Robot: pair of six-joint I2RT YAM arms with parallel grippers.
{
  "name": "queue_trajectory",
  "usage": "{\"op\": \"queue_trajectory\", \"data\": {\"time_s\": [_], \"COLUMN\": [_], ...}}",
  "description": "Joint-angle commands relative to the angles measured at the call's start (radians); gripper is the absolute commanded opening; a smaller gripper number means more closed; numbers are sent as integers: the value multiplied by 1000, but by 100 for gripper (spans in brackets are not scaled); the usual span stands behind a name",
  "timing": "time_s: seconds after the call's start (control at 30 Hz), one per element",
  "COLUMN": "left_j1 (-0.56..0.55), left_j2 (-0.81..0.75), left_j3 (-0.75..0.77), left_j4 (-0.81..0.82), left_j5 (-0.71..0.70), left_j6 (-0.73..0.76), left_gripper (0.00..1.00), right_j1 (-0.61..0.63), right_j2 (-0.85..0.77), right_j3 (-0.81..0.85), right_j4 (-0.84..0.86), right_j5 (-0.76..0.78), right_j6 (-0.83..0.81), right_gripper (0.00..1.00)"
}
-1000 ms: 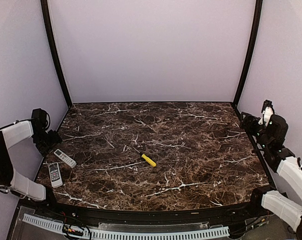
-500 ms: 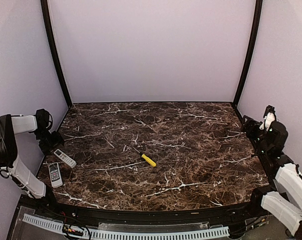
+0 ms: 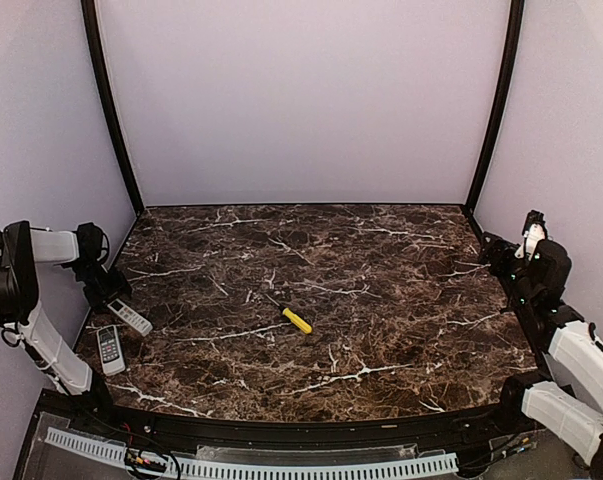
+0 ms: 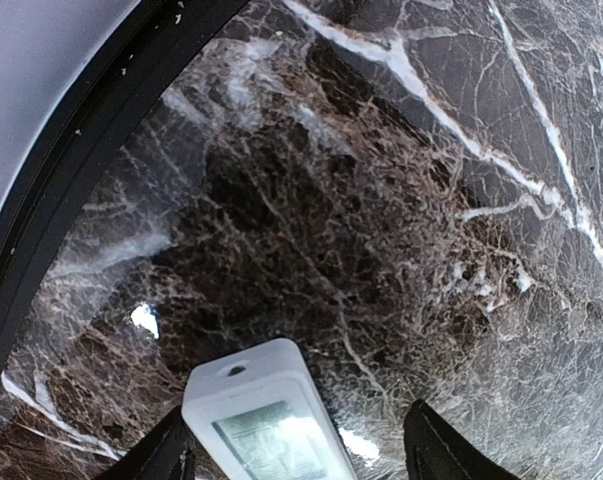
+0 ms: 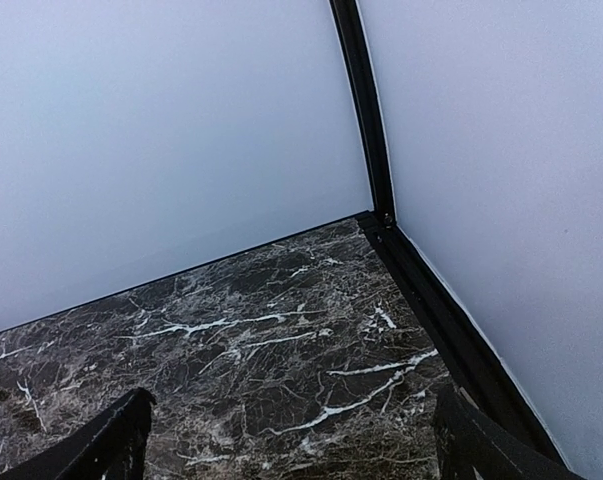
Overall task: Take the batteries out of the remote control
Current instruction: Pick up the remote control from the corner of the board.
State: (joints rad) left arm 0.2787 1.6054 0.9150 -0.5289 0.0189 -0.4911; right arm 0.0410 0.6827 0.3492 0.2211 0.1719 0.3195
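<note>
A white remote control (image 3: pixel 129 317) with a small display lies at the table's left edge. In the left wrist view its top end (image 4: pixel 266 420) lies between my fingers. My left gripper (image 3: pixel 109 290) (image 4: pixel 301 450) is open astride that end: the left finger is close beside the casing and the right finger stands well clear of it. My right gripper (image 3: pixel 496 255) (image 5: pixel 291 415) hangs open and empty over the table's right edge, with only marble between its fingers. The batteries are hidden from every view.
A second, grey remote (image 3: pixel 109 349) with buttons lies just in front of the white one. A yellow-handled screwdriver (image 3: pixel 294 318) lies near the table's middle. The black frame rail (image 4: pixel 71 190) runs close along the left gripper's side.
My left gripper has come down and forward onto the white remote's far end, and its jaws have narrowed a little. The right arm has sunk slightly.
</note>
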Motion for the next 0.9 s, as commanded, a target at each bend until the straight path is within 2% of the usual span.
{"op": "queue_trajectory", "data": {"time_s": [0.0, 0.13, 0.5, 0.7, 0.87], "left_j1": [4, -16, -208, -213, -214], "left_j2": [19, 30, 81, 88, 91], "left_j3": [28, 38, 93, 108, 113], "left_j4": [-17, -18, -15, -52, -59], "left_j5": [31, 32, -6, -107, -119], "left_j6": [27, 42, 118, 119, 124], "left_gripper": [71, 71, 68, 67, 64], "right_j1": [-3, -3, -3, -3, -3], "right_j2": [0, 7, 29, 30, 35], "right_j3": [28, 28, 36, 39, 40], "right_j4": [31, 33, 35, 32, 32], "right_j5": [-14, -16, -18, -22, -25], "right_j6": [6, 7, 6, 6, 7], "right_gripper": [96, 96, 96, 96, 96]}}
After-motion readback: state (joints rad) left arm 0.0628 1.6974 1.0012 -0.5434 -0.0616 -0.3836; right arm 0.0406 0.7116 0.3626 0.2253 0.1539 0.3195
